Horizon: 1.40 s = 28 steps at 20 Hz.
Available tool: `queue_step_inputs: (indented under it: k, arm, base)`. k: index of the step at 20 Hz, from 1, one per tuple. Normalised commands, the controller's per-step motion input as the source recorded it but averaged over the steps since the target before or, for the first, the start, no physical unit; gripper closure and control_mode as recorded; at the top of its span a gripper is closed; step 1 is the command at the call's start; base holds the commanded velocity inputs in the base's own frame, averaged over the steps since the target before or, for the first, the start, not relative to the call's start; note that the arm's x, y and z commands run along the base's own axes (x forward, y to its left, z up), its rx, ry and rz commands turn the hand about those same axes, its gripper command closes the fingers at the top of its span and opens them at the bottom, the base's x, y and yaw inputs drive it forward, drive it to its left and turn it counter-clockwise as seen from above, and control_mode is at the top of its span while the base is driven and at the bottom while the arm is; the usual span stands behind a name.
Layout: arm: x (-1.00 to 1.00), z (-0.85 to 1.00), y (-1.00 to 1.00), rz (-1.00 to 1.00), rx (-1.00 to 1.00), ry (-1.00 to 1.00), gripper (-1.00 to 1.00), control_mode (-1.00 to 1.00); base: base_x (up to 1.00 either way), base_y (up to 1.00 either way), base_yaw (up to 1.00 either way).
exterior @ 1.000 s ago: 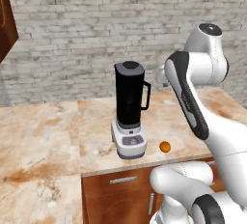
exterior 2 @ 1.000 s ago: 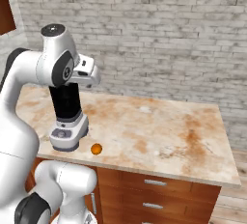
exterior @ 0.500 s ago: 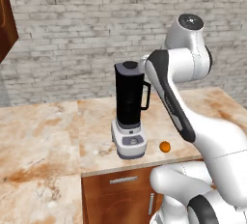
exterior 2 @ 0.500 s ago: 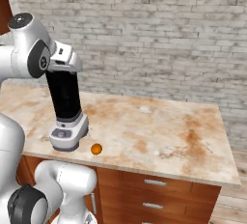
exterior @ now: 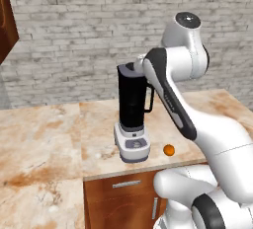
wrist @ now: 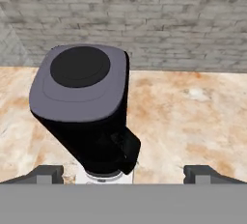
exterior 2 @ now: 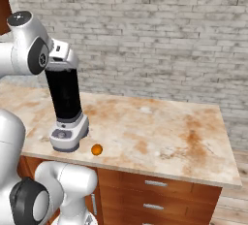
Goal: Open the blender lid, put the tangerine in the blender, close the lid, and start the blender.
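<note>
**Fingers spread above the lidded blender**

My fingers (wrist: 123, 172) stand spread wide with nothing between them; in the hand view one tip rises at about 7 o'clock and the other at about 5 o'clock. Between and beyond them stands the blender (wrist: 96, 141), its handle turned toward me. The blender lid (wrist: 80, 82) sits closed on the jar's top, its round dark knob at the centre, off toward 11 o'clock from the middle of my view. I am not touching it.

From the left base view, the blender (exterior: 132, 117) stands on the marbled table (exterior: 44, 139) near its front edge, and the tangerine (exterior: 169, 149) lies on the table at about 4 o'clock from the base, close by but apart. In the right base view the tangerine (exterior 2: 97, 149) rests just beside the base, near the table's edge.
</note>
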Motion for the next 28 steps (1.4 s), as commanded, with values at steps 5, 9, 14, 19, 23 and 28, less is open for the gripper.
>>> queue_step_inputs:
  k: [5,9,14,19,23,28]
  arm:
    - [0.46,0.0,0.38,0.08,0.0,0.0,-1.0,-1.0]
    - [0.48,0.0,0.42,0.0,0.0,0.01,-1.0,-1.0]
    - [0.19,-0.03,0.12,0.0,-0.02,0.02,-1.0,-1.0]
    - [0.21,0.0,0.01,0.0,0.0,0.12,-1.0,-1.0]
    - [0.24,-0.01,0.0,-0.02,0.0,0.1,-1.0,-1.0]
    - [0.32,0.0,0.03,-0.06,0.0,0.07,-1.0,-1.0]
  base:
    - [0.0,0.0,0.0]
    - [0.0,0.0,0.0]
    - [0.0,0.0,0.0]
    - [0.0,0.0,0.0]
    - [0.0,0.0,0.0]
    - [0.0,0.0,0.0]
